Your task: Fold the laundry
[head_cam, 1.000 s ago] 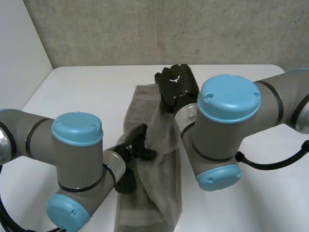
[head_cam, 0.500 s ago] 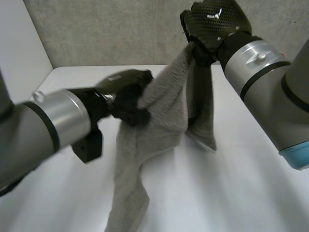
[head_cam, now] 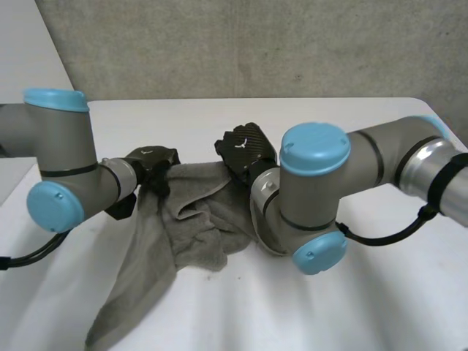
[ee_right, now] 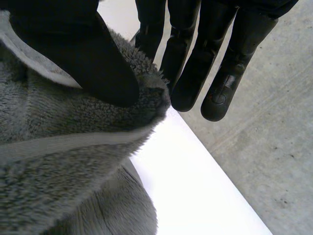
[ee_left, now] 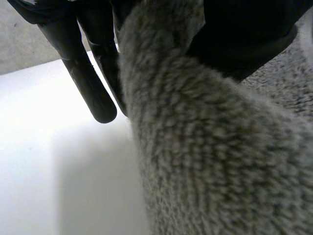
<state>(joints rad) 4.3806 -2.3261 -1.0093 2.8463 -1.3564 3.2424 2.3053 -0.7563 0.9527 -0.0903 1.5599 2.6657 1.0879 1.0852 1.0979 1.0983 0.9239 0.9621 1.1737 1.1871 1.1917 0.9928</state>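
Towel [head_cam: 191, 219]: 1 item, grey, fleecy pile, on the white table [head_cam: 380, 292]. Unfolded and rumpled. Its far edge runs between the 2 hands, 1 hand at each end. Nearer the camera, the cloth sags into a bunched heap at the middle of the table, just left of the right arm [head_cam: 314, 190]. 1 long strip hangs from the left end and trails across the table toward the near-left side, where its end lies flat.

Left hand [head_cam: 150, 162]: black, at the left end of the towel's far edge, low over the table, at the end of the left arm [head_cam: 66, 157]. In its wrist view, a thick fold of towel [ee_left: 210, 161] rises between the thumb on 1 side and the fingers [ee_left: 93, 83] on the other. The fingers are nearly straight and point down toward the table [ee_left: 44, 171]. The hand is closed on the cloth in a pinch.

Right hand [head_cam: 247, 145]: black, at the right end of the same edge, near the middle of the table and close to the left hand. In its wrist view, the thumb presses on 1 corner of the towel [ee_right: 68, 147] and clamps it against the straight fingers [ee_right: 188, 68]. The rest of the cloth hangs beneath the palm. Held by a pinch, the fingers not curled.

Table: white, smooth, with the towel as its 1 load.

Wall [head_cam: 256, 44]: grey concrete, behind the far edge of the table.
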